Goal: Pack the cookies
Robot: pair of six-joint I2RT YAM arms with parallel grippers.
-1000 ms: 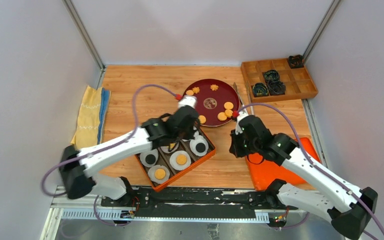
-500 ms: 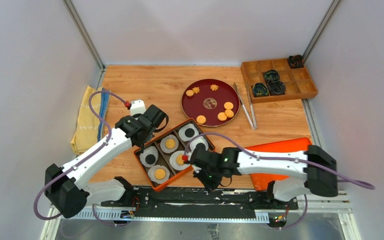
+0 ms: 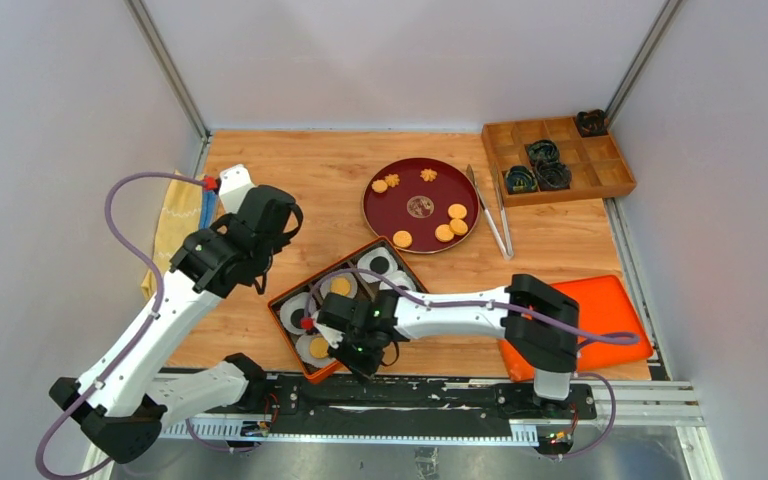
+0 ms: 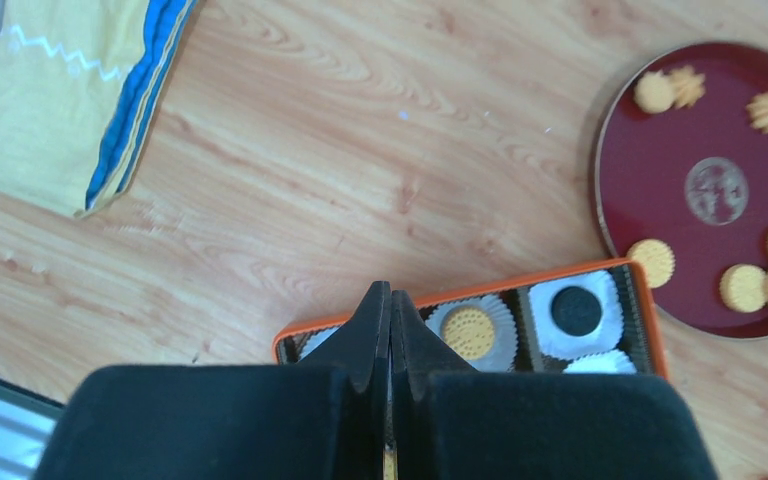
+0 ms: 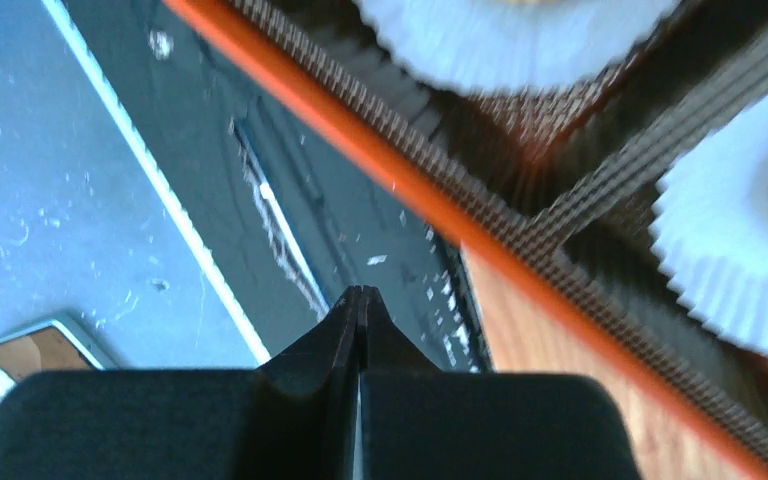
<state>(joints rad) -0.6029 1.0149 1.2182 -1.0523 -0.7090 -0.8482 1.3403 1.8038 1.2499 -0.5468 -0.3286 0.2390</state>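
Observation:
An orange box (image 3: 310, 277) holds white paper cups with golden cookies (image 3: 341, 286) and black cookies (image 3: 376, 264). More golden round cookies (image 3: 450, 215) and flower-shaped ones (image 3: 428, 175) lie on a dark red plate (image 3: 410, 185). My left gripper (image 3: 263, 270) is shut and empty, raised above the table beside the box's left end. In the left wrist view its tips (image 4: 390, 295) hang over the box rim (image 4: 520, 283), next to a golden cookie (image 4: 468, 331) and a black one (image 4: 575, 311). My right gripper (image 3: 358, 362) is shut and empty at the box's near edge (image 5: 390, 185).
A yellow and blue cloth (image 3: 180, 230) lies at the left. Metal tongs (image 3: 490, 215) lie right of the plate. A wooden divided tray (image 3: 600, 170) with black coiled rings stands at the back right. An orange lid (image 3: 600, 320) lies at the right.
My right arm has swung left from beside the plate to the box's near edge. My left arm has pulled back from over the box, to the left and upward.

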